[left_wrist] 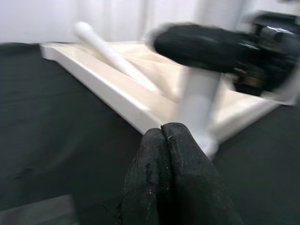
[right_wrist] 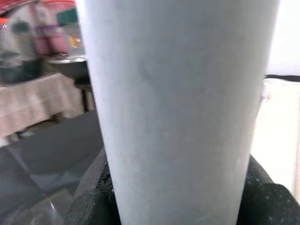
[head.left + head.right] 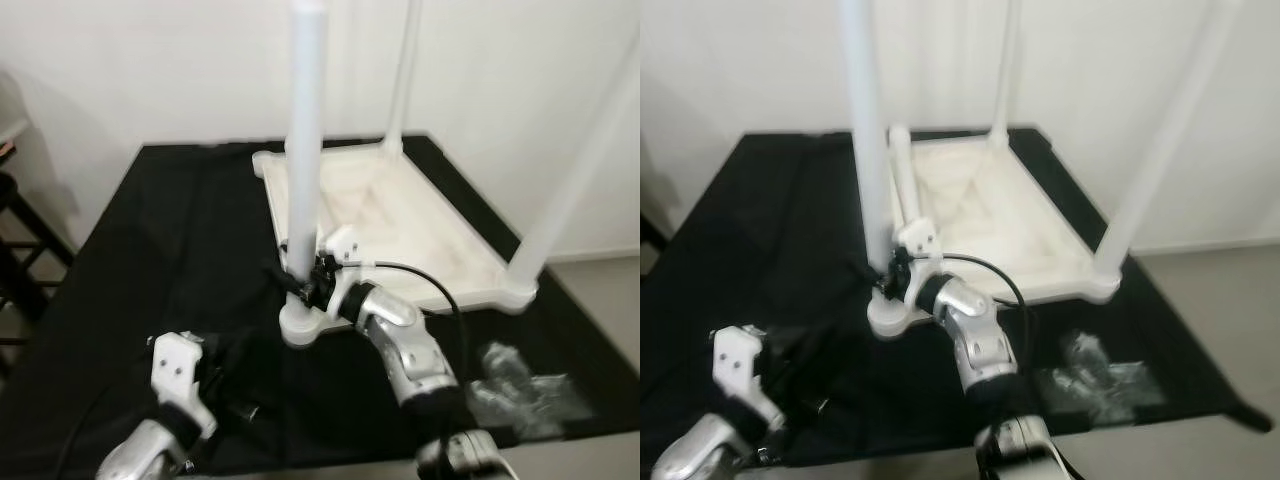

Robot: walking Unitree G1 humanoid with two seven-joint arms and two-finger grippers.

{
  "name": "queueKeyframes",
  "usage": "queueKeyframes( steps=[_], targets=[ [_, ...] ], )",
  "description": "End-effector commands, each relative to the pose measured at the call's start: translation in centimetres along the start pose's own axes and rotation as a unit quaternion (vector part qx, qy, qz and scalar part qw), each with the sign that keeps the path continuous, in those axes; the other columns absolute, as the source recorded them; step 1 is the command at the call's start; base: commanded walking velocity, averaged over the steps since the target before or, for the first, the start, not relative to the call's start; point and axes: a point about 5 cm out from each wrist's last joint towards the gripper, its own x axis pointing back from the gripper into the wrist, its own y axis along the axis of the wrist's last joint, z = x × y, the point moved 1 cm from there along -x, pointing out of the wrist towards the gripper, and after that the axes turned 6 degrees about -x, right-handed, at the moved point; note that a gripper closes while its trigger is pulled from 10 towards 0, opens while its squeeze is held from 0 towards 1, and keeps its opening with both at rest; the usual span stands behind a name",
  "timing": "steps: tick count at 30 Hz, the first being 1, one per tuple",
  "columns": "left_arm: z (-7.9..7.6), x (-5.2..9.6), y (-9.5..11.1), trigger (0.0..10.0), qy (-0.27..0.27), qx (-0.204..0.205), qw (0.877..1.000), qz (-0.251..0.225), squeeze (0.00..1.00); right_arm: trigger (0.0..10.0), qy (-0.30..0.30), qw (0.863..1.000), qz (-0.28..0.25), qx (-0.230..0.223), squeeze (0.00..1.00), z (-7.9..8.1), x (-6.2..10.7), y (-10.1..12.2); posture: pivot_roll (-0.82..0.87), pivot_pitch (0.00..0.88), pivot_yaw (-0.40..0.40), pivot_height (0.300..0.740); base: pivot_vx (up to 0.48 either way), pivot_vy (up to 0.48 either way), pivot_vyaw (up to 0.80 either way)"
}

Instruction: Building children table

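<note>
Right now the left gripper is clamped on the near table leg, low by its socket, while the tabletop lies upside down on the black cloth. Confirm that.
Not quite: the right gripper is the one clamped on the near table leg, low by its socket, as the left eye view shows. The left gripper is shut on nothing. The tabletop does lie upside down on the black cloth.

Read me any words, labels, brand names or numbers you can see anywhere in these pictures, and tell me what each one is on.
None can be read.
The white table top and the table leg held by the right gripper are plain, with no print.
The clear plastic bag on the black cloth shows no legible label.
The background clutter in the right wrist view is too blurred to read.
</note>
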Motion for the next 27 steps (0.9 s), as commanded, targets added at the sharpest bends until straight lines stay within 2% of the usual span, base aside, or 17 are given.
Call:
queueKeyframes(
  steps=[1,5,6,7,8,12,13,15,16,18,20,21,22,23,24,25,27],
  targets=[
    [0.3,0.2,-0.2,10.0,0.001,0.000,1.000,0.007,0.00,0.0,0.005,0.996,0.086,-0.018,0.00,0.7,1.0,-3.4,0.00,0.096,0.011,0.740,0.000,0.000,0.00],
    [0.2,0.1,-0.2,10.0,-0.001,0.001,1.000,0.006,0.00,0.0,0.010,0.995,0.094,0.014,0.00,0.4,0.4,-3.0,0.02,0.088,0.001,0.740,0.000,0.000,0.00],
    [0.2,0.1,-0.2,10.0,0.004,-0.001,1.000,0.006,0.00,4.6,0.004,0.995,0.093,0.018,0.00,0.2,0.2,-2.9,0.03,0.088,0.002,0.740,0.000,0.000,0.00],
    [0.2,0.2,-0.3,10.0,0.008,-0.002,1.000,0.006,0.00,4.6,-0.010,0.995,0.094,0.019,0.00,0.3,0.1,-2.7,0.03,0.088,0.002,0.740,0.000,0.000,0.00],
    [0.2,0.1,-0.3,10.0,0.009,-0.003,1.000,0.006,0.00,10.0,0.002,0.996,0.092,0.016,1.00,0.4,-0.2,-2.2,0.03,0.088,0.002,0.740,0.000,0.000,0.00],
    [0.2,0.1,-0.3,10.0,0.006,-0.002,1.000,0.008,0.00,10.0,0.028,0.997,0.068,0.006,1.00,0.6,-0.9,-0.1,0.03,0.080,0.004,0.740,0.000,0.000,0.00],
    [0.2,0.1,-0.3,10.0,0.003,-0.002,1.000,0.008,0.00,10.0,0.061,0.997,0.039,0.014,1.00,0.6,-1.4,1.4,0.03,0.080,0.004,0.740,0.000,0.000,0.00],
    [0.2,0.1,-0.4,10.0,0.001,-0.001,1.000,0.010,0.00,10.0,0.188,0.982,-0.009,0.020,1.00,0.9,-1.9,4.8,0.03,0.071,0.013,0.740,0.000,0.000,0.00],
    [0.2,0.1,-0.4,10.0,0.001,-0.001,1.000,0.010,0.00,10.0,0.188,0.982,-0.009,0.020,1.00,0.9,-1.9,4.8,0.03,0.071,0.013,0.740,0.000,0.000,0.00],
    [0.2,0.1,-0.4,10.0,0.000,-0.001,1.000,0.010,0.00,10.0,0.243,0.969,-0.024,0.026,1.00,1.0,-1.8,6.3,0.03,0.071,0.013,0.740,0.000,0.000,0.00],
    [0.2,0.1,-0.4,10.0,0.000,-0.001,1.000,0.010,0.00,10.0,0.246,0.969,-0.025,0.028,1.00,1.0,-1.8,6.3,0.03,0.071,0.013,0.740,0.000,0.000,0.00],
    [0.2,0.0,-0.4,10.0,0.001,-0.002,1.000,0.010,0.00,10.0,0.285,0.957,0.001,0.053,0.00,0.5,-1.6,6.5,0.04,0.071,0.010,0.740,0.000,0.000,0.00],
    [0.2,0.0,-0.4,10.0,0.001,-0.002,1.000,0.010,0.00,10.0,0.285,0.957,0.001,0.053,0.00,0.5,-1.6,6.5,0.04,0.071,0.010,0.740,0.000,0.000,0.00],
    [0.2,-0.1,-0.4,10.0,0.002,-0.003,1.000,0.010,0.00,10.0,0.330,0.940,0.035,0.082,0.00,-0.3,-1.3,6.7,0.04,0.071,0.010,0.740,0.000,0.000,0.00],
    [0.2,-0.1,-0.4,10.0,0.002,-0.004,1.000,0.009,0.00,10.0,0.350,0.931,0.053,0.091,0.00,-0.6,-1.0,6.6,0.04,0.071,0.010,0.740,0.000,0.000,0.00],
    [0.2,-0.1,-0.4,10.0,0.002,-0.004,1.000,0.009,0.00,10.0,0.350,0.931,0.053,0.091,0.00,-0.6,-1.0,6.6,0.04,0.071,0.010,0.740,0.000,0.000,0.00],
    [0.2,-0.1,-0.4,10.0,0.004,-0.005,1.000,0.009,0.00,10.0,0.391,0.911,0.098,0.091,0.00,-1.3,-1.2,6.1,0.05,0.071,0.007,0.740,0.000,0.000,0.00]
  ],
)
